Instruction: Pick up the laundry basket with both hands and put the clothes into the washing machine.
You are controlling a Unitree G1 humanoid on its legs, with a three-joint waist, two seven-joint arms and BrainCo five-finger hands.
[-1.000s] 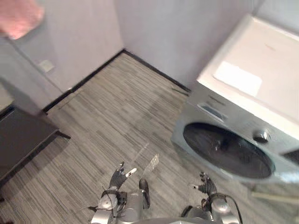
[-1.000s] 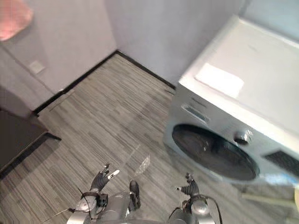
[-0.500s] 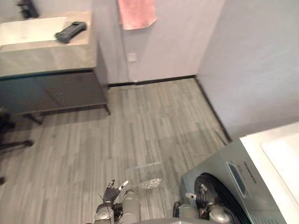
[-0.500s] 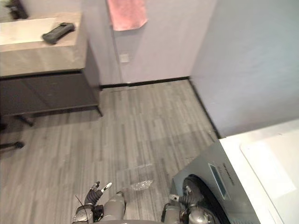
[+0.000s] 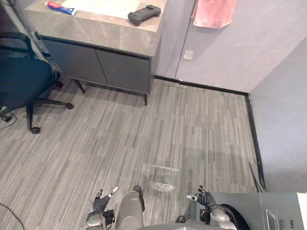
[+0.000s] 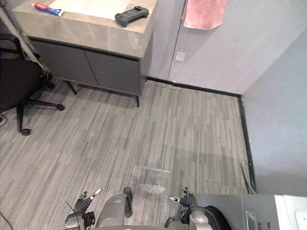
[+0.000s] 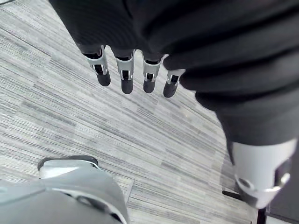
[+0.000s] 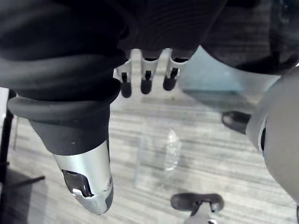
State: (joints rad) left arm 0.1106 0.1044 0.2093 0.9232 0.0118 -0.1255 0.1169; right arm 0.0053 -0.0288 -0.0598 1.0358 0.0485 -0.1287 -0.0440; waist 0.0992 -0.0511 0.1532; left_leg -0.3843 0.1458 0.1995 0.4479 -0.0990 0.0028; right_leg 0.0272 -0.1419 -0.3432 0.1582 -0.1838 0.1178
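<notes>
Floor (image 5: 144, 134): grey planks, finely streaked light and dark; black skirting (image 5: 206, 87) under pale lilac-grey walls (image 5: 268, 48). Table (image 5: 96, 28): mottled beige-grey top, dark grey doors, black handset (image 5: 144, 14); towel (image 5: 213, 12) pink, chair (image 5: 21, 79) navy. Washing machine (image 5: 273, 211): silver-grey, door dark.

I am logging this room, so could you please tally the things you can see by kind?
Toothpaste tube: 1
Black handheld device: 1
Pink towel: 1
Office chair: 1
Grey cabinet: 1
Wall socket: 1
Washing machine: 1
Robot hands: 2, left hand and right hand
Total: 9
</notes>
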